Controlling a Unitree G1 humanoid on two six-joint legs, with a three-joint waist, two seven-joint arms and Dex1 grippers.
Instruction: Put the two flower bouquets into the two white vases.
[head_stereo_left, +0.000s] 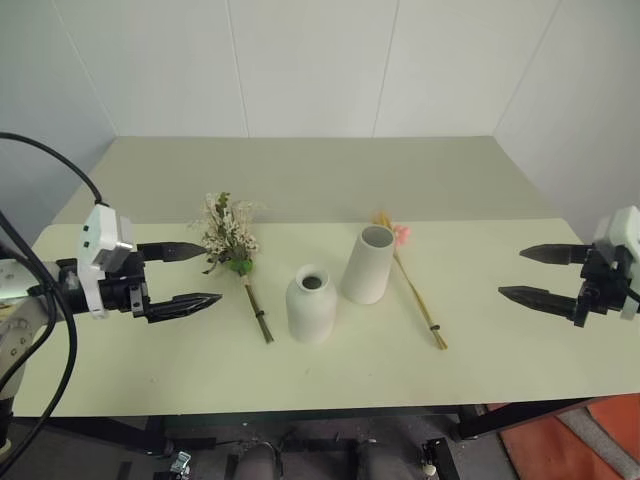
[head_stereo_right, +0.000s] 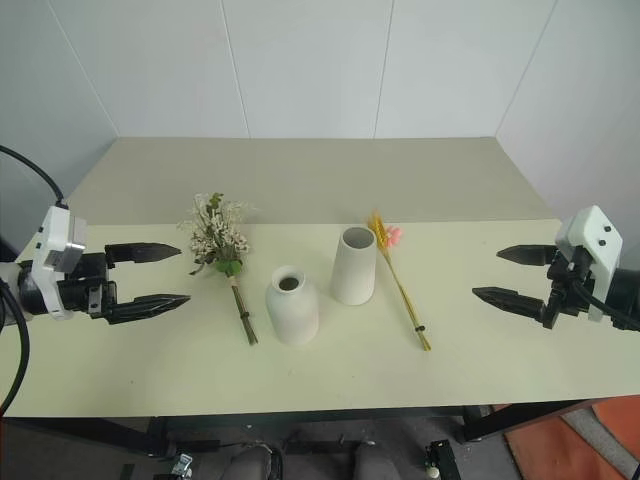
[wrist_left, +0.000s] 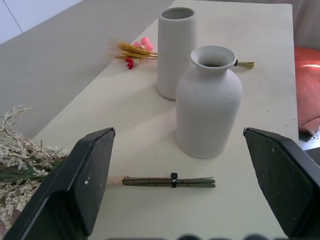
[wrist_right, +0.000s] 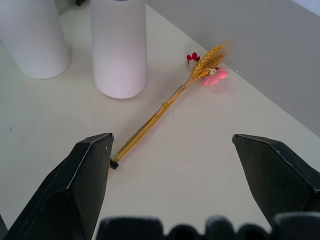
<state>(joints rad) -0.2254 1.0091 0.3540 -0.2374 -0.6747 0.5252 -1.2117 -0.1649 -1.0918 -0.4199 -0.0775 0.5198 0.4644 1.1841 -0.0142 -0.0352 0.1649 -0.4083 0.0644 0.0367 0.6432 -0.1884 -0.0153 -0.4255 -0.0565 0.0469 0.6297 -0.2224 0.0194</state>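
I'm holding both the left gripper and right gripper with jaws apart, risking toppling the short vase or tall vase while reaching for the bushy bouquet and straw bouquet lying close beside them.

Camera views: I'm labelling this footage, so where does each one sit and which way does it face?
Head stereo pair: looks forward and down at the table; left gripper and right gripper show, both open.
Left wrist: looks along its fingers at the bushy bouquet and short vase.
Right wrist: faces the slender bouquet.
Both wrist views share the tall vase.
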